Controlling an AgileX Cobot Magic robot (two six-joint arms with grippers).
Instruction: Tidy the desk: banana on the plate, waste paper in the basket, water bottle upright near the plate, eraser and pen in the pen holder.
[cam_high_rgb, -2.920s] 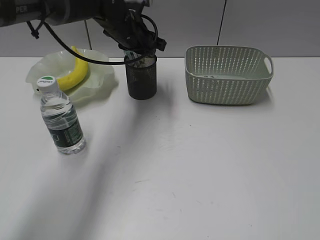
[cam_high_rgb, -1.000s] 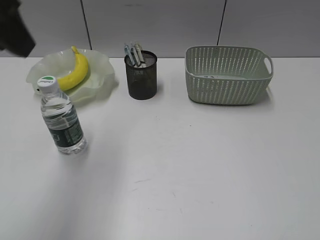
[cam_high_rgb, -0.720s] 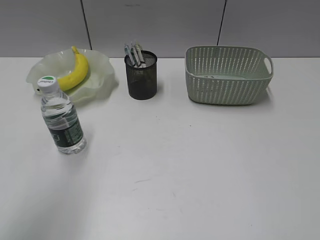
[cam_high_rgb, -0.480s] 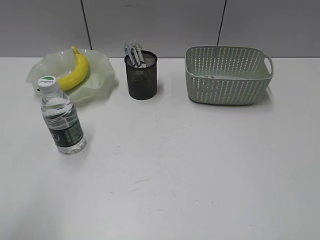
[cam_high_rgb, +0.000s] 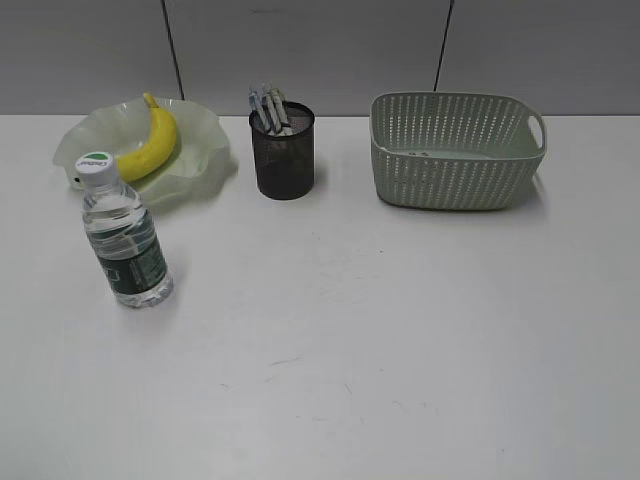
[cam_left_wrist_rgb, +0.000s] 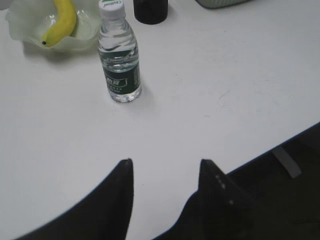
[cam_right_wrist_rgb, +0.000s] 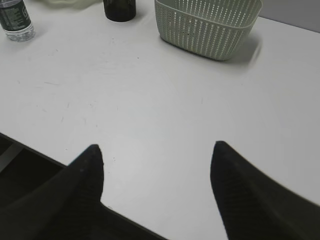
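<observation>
From the exterior view, neither of my arms shows. The desk (cam_high_rgb: 400, 340) carries everything in a row along its far edge: the banana (cam_high_rgb: 152, 140) lies in the plate (cam_high_rgb: 205, 150) at far left, the pen holder (cam_high_rgb: 283, 155) stands just right of the plate with pens (cam_high_rgb: 268, 107) sticking out of its top, and the basket (cam_high_rgb: 455, 150) sits well to the right. I can just make out something pale inside the basket, but cannot tell what it is. The water bottle (cam_high_rgb: 123, 235) stands upright in front of the plate, near it, cap on.

From my left wrist view, my left end effector (cam_left_wrist_rgb: 165, 170) hangs over the near edge of the desk with its two fingers apart and nothing between them. Beyond it the water bottle (cam_left_wrist_rgb: 118, 62) stands upright, with the plate (cam_left_wrist_rgb: 20, 35) and the banana (cam_left_wrist_rgb: 62, 22) behind it to the left.

From my right wrist view, my right end effector (cam_right_wrist_rgb: 157, 160) also sits over the near edge of the desk, fingers wide apart and empty. The basket (cam_right_wrist_rgb: 207, 25) is far ahead, the pen holder (cam_right_wrist_rgb: 119, 9) to its left.
</observation>
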